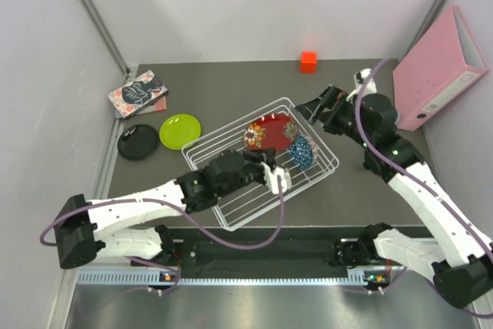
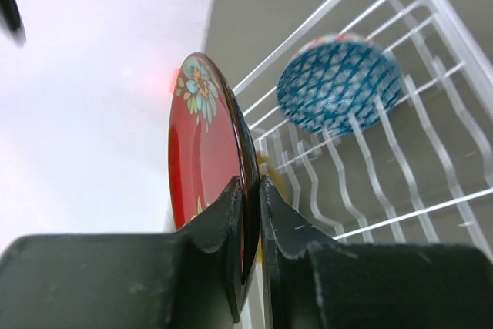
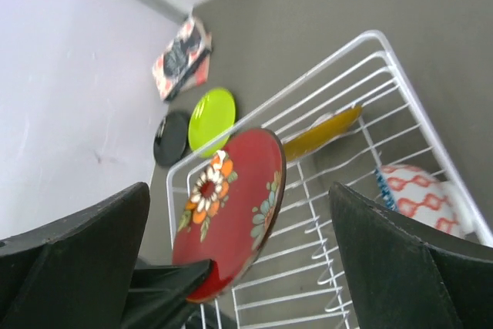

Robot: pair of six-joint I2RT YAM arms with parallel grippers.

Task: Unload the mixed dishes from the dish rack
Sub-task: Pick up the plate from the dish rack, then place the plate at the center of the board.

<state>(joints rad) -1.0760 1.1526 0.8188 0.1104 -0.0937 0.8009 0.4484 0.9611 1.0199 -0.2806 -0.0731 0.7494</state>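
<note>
Over the dish rack [image 1: 239, 207], left gripper [image 2: 250, 186] pinches the red plate [image 2: 200, 152] by its rim, half-hiding a yellow plate [image 3: 323, 132]; right gripper [image 1: 316, 109] gapes wide.

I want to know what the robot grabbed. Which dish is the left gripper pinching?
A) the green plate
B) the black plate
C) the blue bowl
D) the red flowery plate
D: the left gripper is closed on the edge of the red flowery plate, which stands on edge between its fingers, while the blue bowl sits apart from it in the rack.
</note>
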